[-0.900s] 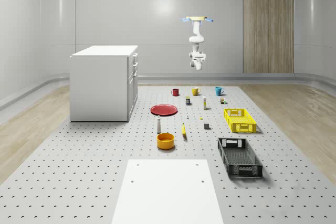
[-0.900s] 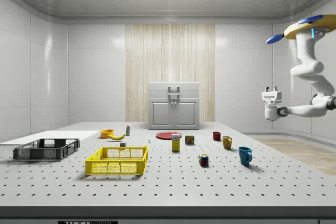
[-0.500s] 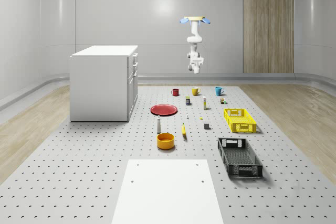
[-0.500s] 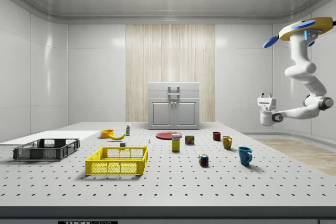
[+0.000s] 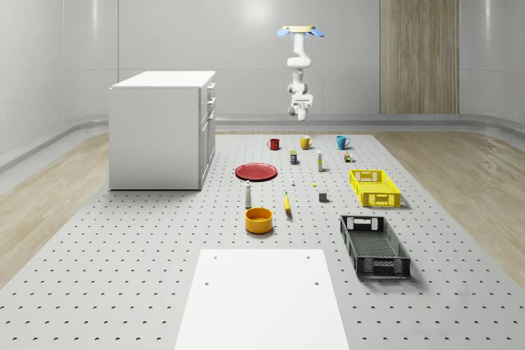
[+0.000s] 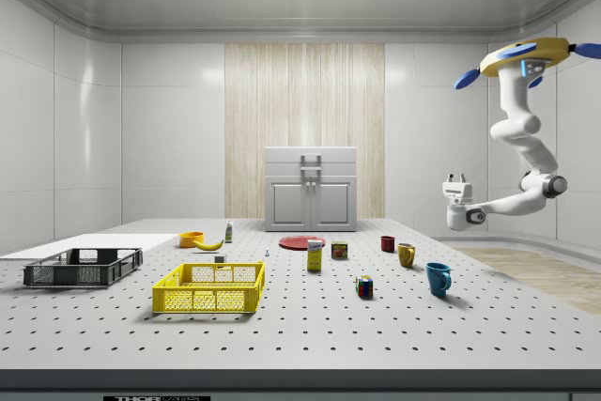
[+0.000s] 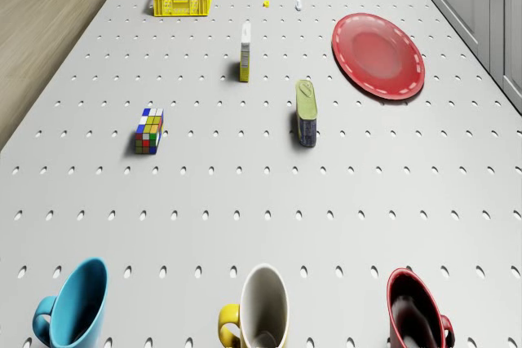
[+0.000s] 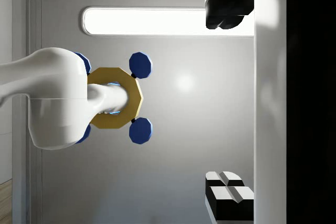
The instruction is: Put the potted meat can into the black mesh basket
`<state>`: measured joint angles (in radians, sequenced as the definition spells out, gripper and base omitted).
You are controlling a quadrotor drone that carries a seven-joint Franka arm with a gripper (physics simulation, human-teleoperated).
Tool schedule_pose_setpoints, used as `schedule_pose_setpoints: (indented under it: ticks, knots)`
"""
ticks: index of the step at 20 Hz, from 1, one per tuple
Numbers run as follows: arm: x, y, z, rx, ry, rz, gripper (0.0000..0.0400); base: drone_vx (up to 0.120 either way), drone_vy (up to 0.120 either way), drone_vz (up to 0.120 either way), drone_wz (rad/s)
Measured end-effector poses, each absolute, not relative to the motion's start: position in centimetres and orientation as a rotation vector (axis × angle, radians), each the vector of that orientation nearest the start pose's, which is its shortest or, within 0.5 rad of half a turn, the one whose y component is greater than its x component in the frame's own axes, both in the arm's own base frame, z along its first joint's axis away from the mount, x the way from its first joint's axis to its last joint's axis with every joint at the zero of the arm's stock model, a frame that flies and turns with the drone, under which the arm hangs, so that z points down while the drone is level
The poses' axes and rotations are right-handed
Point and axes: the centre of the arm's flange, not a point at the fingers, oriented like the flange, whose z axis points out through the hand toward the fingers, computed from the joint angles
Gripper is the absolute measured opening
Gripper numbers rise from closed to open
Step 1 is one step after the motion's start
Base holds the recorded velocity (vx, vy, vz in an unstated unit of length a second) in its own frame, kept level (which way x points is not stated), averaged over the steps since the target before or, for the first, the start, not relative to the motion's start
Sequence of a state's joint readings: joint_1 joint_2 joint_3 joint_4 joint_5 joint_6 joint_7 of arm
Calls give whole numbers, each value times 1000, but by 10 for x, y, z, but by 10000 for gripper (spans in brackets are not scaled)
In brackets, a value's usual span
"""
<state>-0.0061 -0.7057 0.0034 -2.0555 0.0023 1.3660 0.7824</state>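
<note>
High above the table's far edge, the gripper points up toward the ceiling, its two fingers spread wide and holding nothing. The one arm bends down from the one drone, which hovers above that same edge with nothing under it to rest on.

Below, three mugs stand in a row along the far edge: one blue, one yellow and one red. Further in from them the single potted meat can stands upright on the table, near one red plate and apart from one colour cube.

There are two baskets. The yellow basket lies beyond the can, and the black mesh basket lies nearer the table's near edge, well apart from the can, toward the whole-scene view's right.
</note>
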Motion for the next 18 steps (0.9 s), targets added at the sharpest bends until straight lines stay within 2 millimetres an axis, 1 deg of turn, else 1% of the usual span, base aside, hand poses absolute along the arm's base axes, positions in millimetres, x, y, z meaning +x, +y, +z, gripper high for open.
schedule_pose_setpoints:
  ticks: [6, 18]
  knots:
    - [304, 0, 690, -2895, 1199, -30, 400, 120, -120, 0, 0]
    - [303, 0, 691, -2893, 1198, -44, 400, 120, -120, 0, 0]
